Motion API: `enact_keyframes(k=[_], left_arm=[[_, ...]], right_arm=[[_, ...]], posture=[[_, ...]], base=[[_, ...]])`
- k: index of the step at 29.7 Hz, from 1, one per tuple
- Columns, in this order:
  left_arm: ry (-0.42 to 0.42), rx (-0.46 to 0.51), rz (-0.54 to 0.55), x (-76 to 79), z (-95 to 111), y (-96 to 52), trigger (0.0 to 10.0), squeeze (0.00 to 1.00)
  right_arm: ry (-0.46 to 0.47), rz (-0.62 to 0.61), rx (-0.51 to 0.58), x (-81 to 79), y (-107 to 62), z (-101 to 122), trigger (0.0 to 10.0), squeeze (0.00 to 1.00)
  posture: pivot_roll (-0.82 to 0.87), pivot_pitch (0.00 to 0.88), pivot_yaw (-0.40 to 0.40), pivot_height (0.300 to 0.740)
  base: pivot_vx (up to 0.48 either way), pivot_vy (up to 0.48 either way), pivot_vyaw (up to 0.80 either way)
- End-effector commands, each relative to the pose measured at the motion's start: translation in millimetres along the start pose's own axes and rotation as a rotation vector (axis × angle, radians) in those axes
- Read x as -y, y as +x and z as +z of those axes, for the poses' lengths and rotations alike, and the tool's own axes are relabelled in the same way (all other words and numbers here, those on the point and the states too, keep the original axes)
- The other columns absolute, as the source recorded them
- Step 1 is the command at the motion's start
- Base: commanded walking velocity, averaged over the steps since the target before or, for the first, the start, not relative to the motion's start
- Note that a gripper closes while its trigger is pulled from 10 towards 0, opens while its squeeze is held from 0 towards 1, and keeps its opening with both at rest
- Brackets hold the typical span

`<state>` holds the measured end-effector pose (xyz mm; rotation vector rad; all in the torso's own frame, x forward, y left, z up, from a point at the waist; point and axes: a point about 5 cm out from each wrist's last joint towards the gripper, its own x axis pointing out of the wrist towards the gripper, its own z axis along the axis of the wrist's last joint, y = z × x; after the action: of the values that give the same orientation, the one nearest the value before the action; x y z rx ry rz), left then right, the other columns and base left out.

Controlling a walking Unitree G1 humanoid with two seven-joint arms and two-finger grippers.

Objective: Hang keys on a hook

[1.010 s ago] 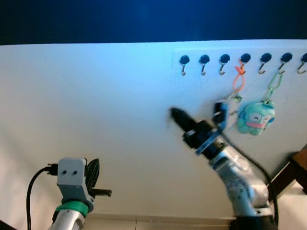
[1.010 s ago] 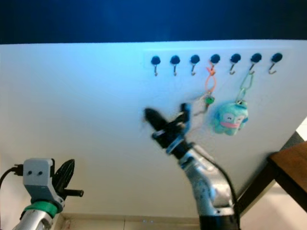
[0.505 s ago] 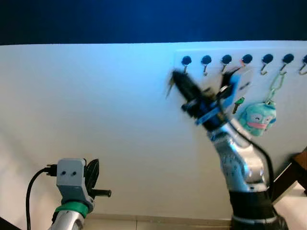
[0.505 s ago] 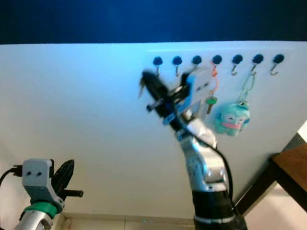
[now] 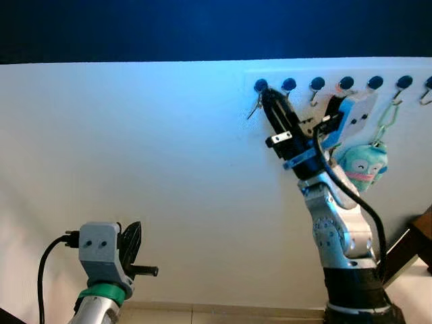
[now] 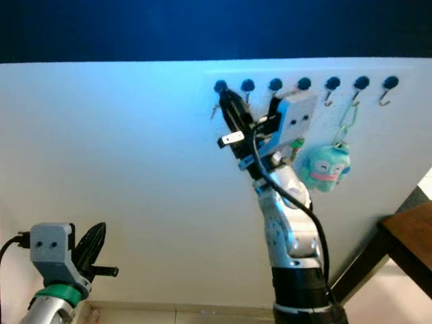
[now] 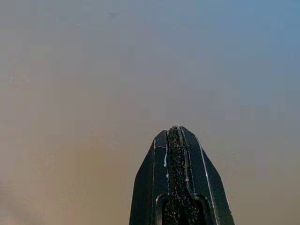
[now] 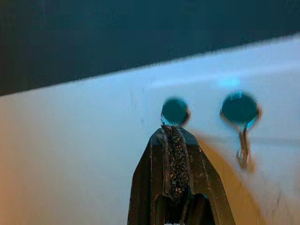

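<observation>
A row of black-knobbed hooks runs along the white wall, and the leftmost hook (image 5: 260, 86) is the one I am at. My right gripper (image 5: 266, 98) is raised to it, shut, with a small key (image 5: 253, 109) dangling from the tip beside the hook's metal bend. In the right wrist view the closed fingertips (image 8: 174, 131) sit just under that hook's knob (image 8: 175, 110), with the neighbouring hook (image 8: 240, 108) beside it. My left gripper (image 5: 132, 241) hangs low and idle, shut on nothing.
A teal plush toy (image 5: 362, 167) on a green clip (image 5: 387, 119) hangs from a hook further right, partly behind my right wrist. A brown table corner (image 6: 405, 236) stands at the lower right. The wall left of the hooks is bare.
My right arm has swung up and to the left, from left of the plush toy to the leftmost hook, carrying the key with it. The left arm has stayed put.
</observation>
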<state>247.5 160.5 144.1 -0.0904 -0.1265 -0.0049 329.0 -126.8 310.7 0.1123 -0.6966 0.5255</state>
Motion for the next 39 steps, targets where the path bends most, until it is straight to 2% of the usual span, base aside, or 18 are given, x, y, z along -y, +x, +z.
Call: enact_keyframes(k=[1,13,19,39], left_arm=[[0.008,-0.005,-0.001,-1.4,-1,-1.8,10.0,0.0],[0.007,-0.011,-0.002,-0.2,-2,-4.8,10.0,0.0],[0.006,-0.013,0.008,-2.0,-2,-6.7,10.0,0.0],[-0.001,-0.016,0.021,-2.5,-2,-9.8,10.0,0.0]], right_arm=[[0.023,-0.005,-0.042,-0.7,-1.4,-9,10.0,0.0],[0.03,0.009,-0.062,1.9,4.4,-14,10.0,0.0],[0.064,0.054,-0.019,-4.3,10.5,-8,10.0,0.0],[0.076,0.072,0.029,-10.5,10.7,0,10.0,0.0]], posture=[[-0.08,0.033,0.147,0.74],[-0.08,0.05,0.144,0.74],[-0.07,0.057,0.139,0.74],[-0.07,0.073,0.135,0.74]], base=[[0.0,0.0,0.0],[0.0,0.0,0.0],[0.0,0.0,0.0],[0.0,0.0,0.0]])
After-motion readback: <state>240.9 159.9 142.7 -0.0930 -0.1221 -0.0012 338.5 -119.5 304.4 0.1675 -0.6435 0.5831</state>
